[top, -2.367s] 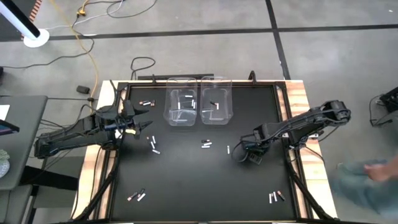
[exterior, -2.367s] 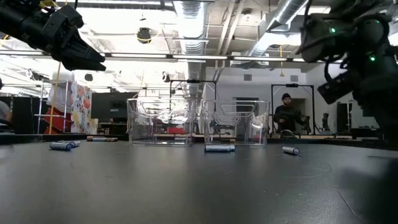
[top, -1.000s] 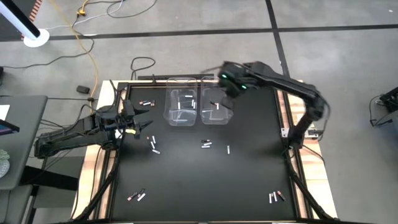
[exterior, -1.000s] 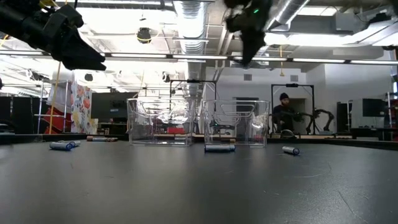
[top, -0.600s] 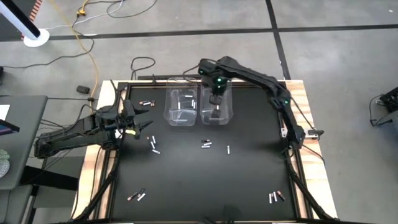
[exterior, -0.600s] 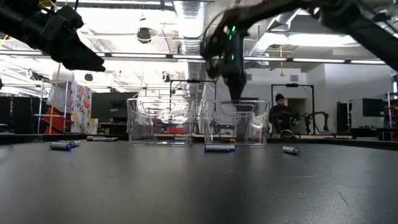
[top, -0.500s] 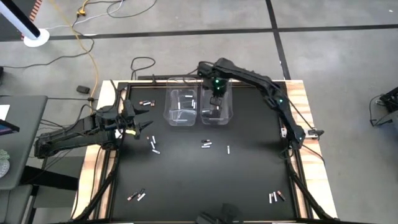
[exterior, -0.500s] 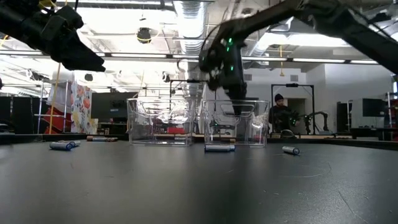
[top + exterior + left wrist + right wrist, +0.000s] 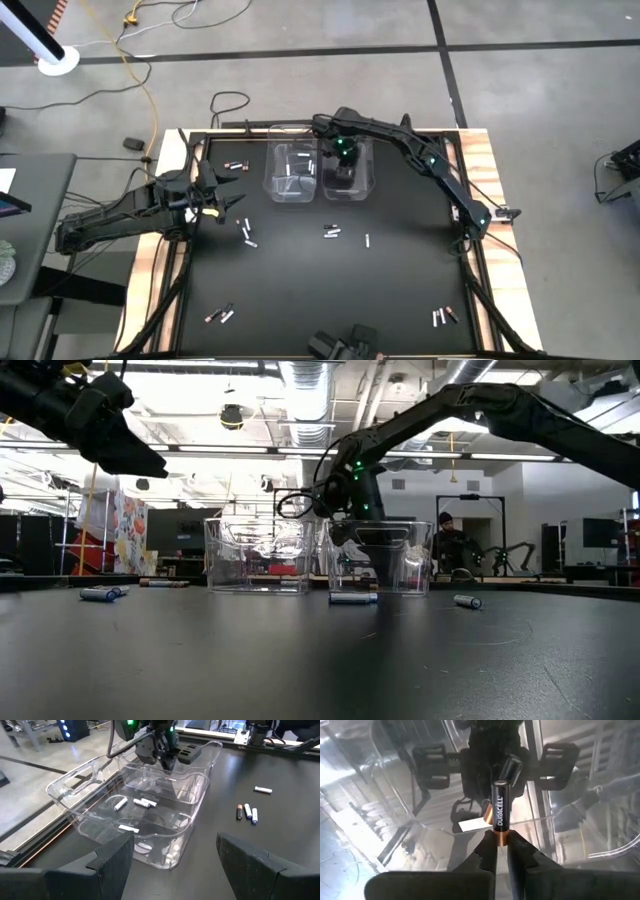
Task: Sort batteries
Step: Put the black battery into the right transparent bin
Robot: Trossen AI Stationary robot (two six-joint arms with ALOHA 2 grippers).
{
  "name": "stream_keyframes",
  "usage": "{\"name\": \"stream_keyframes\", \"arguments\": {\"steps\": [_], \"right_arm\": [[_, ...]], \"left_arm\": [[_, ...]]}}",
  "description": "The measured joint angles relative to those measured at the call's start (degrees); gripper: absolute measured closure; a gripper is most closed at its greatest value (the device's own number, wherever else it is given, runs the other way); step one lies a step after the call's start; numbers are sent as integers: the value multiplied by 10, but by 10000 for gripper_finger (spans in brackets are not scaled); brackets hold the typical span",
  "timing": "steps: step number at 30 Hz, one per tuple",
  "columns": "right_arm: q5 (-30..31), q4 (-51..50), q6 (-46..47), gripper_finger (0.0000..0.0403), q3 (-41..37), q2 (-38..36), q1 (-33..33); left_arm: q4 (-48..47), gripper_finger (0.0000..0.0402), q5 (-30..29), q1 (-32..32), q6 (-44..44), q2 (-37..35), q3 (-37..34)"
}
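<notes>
Two clear bins stand side by side at the table's far middle, the left bin (image 9: 290, 190) and the right bin (image 9: 365, 188). My right gripper (image 9: 501, 845) reaches down inside the right bin, shut on a copper-and-black battery (image 9: 500, 807). White batteries (image 9: 142, 802) lie in the left bin. My left gripper (image 9: 236, 203) hovers open near the table's left edge, above loose batteries (image 9: 247, 232). My right gripper pinches the battery's copper end (image 9: 501, 838) between its two fingertips. The fingers come from above, pointing down. The battery sticks out past the fingertips in line with them, black end down, inside the right bin. Whether it touches the bin's floor I cannot tell.
Loose batteries lie scattered on the black table: near the middle (image 9: 332, 232), one beside them (image 9: 367, 240), at the near left (image 9: 220, 314), near right (image 9: 444, 316) and far left (image 9: 235, 164). A person sits in the room beyond (image 9: 462, 545).
My right gripper has swung from low over the table, right of and nearer than the bins, toward the table's far left and tipped to point straight down. It now stands inside the right bin, carrying the battery with it.
</notes>
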Motion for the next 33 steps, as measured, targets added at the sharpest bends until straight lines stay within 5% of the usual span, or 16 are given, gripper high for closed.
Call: {"name": "stream_keyframes", "arguments": {"steps": [33], "right_arm": [[-4, -36, 81, 230, 0, -68, -1]], "left_arm": [[2, 123, -8, 0, -34, 0, 0]]}}
